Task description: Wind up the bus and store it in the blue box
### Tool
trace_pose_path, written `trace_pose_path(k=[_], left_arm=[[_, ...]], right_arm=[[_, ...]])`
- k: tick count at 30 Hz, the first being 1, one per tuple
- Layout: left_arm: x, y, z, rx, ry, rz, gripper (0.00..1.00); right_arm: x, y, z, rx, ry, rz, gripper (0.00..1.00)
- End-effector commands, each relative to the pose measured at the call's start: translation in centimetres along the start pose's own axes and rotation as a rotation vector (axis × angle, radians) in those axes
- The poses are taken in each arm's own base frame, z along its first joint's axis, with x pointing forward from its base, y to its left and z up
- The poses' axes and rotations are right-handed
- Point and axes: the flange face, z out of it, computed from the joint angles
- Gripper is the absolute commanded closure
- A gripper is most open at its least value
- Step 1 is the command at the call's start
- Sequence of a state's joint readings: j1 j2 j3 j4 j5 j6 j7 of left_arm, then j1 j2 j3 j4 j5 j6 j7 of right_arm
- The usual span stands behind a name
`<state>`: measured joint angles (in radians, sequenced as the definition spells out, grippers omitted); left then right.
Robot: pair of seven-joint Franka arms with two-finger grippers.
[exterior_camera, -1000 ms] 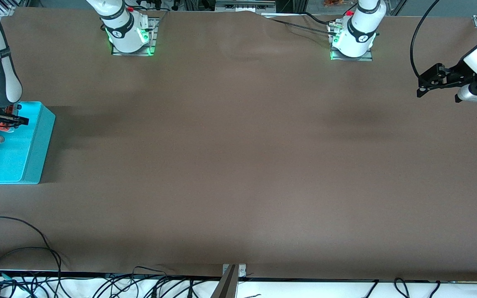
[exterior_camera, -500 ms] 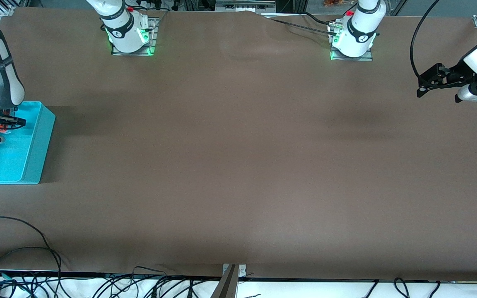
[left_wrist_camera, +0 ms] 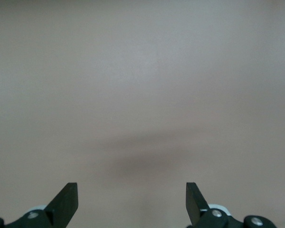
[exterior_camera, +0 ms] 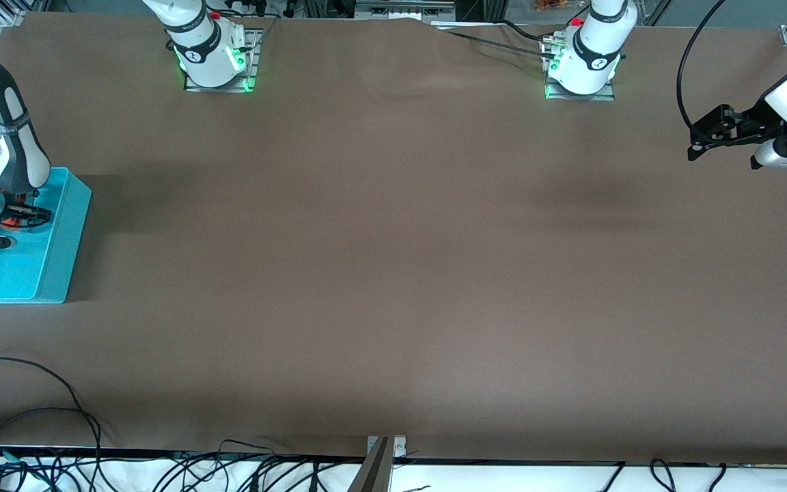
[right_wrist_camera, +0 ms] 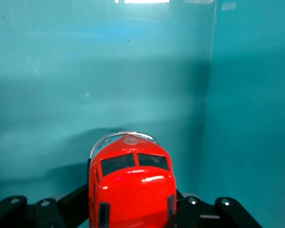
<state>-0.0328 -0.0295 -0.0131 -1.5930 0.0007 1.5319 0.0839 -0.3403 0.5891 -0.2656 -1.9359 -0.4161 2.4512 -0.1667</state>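
Observation:
The turquoise blue box [exterior_camera: 59, 232] stands at the right arm's end of the table. My right gripper [exterior_camera: 14, 217] is down inside it, shut on the orange bus [exterior_camera: 12, 215]. In the right wrist view the bus [right_wrist_camera: 131, 186] sits between the black fingers [right_wrist_camera: 72, 198], nose toward the box's floor [right_wrist_camera: 109, 85] and close to a side wall [right_wrist_camera: 251, 118]. My left gripper [exterior_camera: 697, 145] waits open and empty above the brown table at the left arm's end; its open fingers [left_wrist_camera: 66, 202] show only bare table.
Brown table cover [exterior_camera: 393, 273] spans the whole work area. The arm bases [exterior_camera: 214, 58] stand along the table's edge farthest from the front camera. Loose cables [exterior_camera: 38, 437] lie along the nearest edge.
My right gripper has sunk lower into the blue box with the bus, and the arm's forearm has swung upright. The left arm has not moved.

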Motion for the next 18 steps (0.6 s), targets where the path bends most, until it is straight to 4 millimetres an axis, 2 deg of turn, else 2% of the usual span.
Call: trace_pose_path(k=[1,2,4,5,14,18], left_arm=[[0.3,0.2,-0.6,-0.01,-0.003,-0.008,0.0],[0.3,0.1,-0.6,-0.01,-0.003,-0.01,0.0],[0.3,0.1,-0.6,-0.01,-0.003,-0.01,0.0],[0.3,0.0,-0.6,-0.01,-0.003,-0.01,0.0],[0.3,0.1,-0.6,-0.01,-0.003,-0.01,0.0],[0.3,0.0,-0.6,-0.01,-0.003,-0.01,0.0]], right_arm=[[0.6,0.2,0.3,0.014,0.021,0.023,0.93],[0.8,0.1,0.2,0.015,0.026,0.022,0.75],[0.8,0.0,0.2,0.016,0.028,0.024,0.2],[0.8,-0.2,0.2,0.017,0.028,0.027,0.0],[1.1,-0.6,-0.1,0.018,0.034,0.029,0.0],[1.5,-1.0,-1.7,0.02,0.05,0.02,0.0]])
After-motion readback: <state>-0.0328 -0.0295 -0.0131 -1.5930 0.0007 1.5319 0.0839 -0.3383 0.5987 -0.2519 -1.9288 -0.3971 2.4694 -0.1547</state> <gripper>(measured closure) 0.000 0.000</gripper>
